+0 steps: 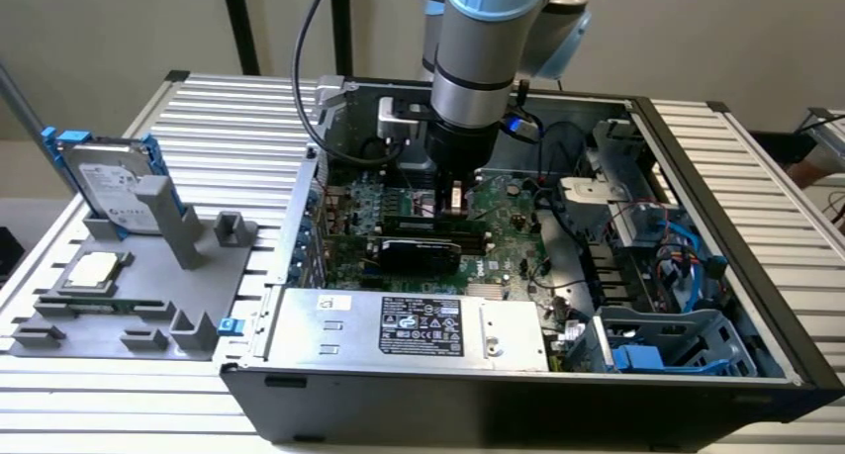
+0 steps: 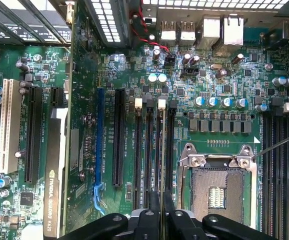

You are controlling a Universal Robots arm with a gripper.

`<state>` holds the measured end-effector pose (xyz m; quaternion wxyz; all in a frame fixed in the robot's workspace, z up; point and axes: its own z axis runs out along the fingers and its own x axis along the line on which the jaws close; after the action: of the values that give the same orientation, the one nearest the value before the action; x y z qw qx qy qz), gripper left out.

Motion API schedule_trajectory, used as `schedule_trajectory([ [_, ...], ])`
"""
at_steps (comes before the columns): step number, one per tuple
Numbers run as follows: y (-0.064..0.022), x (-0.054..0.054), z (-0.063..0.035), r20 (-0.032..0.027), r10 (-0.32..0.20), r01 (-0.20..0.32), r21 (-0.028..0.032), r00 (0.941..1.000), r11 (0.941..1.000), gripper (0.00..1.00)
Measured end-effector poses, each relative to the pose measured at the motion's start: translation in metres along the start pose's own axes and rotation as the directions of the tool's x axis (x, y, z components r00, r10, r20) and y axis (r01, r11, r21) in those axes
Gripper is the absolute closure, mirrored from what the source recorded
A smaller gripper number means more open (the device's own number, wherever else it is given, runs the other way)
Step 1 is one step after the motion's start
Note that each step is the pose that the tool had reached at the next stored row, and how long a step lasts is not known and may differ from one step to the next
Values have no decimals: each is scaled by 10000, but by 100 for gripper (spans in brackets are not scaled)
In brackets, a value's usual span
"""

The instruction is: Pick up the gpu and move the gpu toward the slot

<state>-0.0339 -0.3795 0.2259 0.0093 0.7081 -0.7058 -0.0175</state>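
The computer case (image 1: 502,405) lies open on the slatted surface (image 1: 225,108), so the arm can come into it from above. The hand (image 1: 449,199) hangs low over the middle of the motherboard. In the wrist view the hand (image 2: 161,197) is above the black memory slots (image 2: 149,150), just beside the empty CPU socket (image 2: 217,190). The hand is closed, and its tips lie in one line with a thin strip in those slots. It is clear that it does not hold the gpu (image 1: 416,248). The card stands on its long edge on the board, between the hand and the silver power supply (image 1: 410,325). Its black shroud faces the exterior camera. From the wrist camera the gpu (image 2: 52,190) is seen edge-on, with its printed label readable, and I judge that it sits in a bright blue connector. The slot (image 2: 99,140) is the bright blue strip, and it is taken by the gpu. It lies under the card and beside a long black connector (image 2: 118,137), parallel to both, so the card is already turned the right way for it. The hard drive (image 1: 113,182) and the square CPU chip (image 1: 93,268) rest on a grey holder (image 1: 145,316) outside the case, well apart from the work. I judge that the pick is not yet done.
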Motion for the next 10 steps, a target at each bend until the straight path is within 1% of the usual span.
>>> schedule_trajectory([
  [10, 0, 0, 10, 1, 0, 0, 0, 10000, 10000, 86],
])
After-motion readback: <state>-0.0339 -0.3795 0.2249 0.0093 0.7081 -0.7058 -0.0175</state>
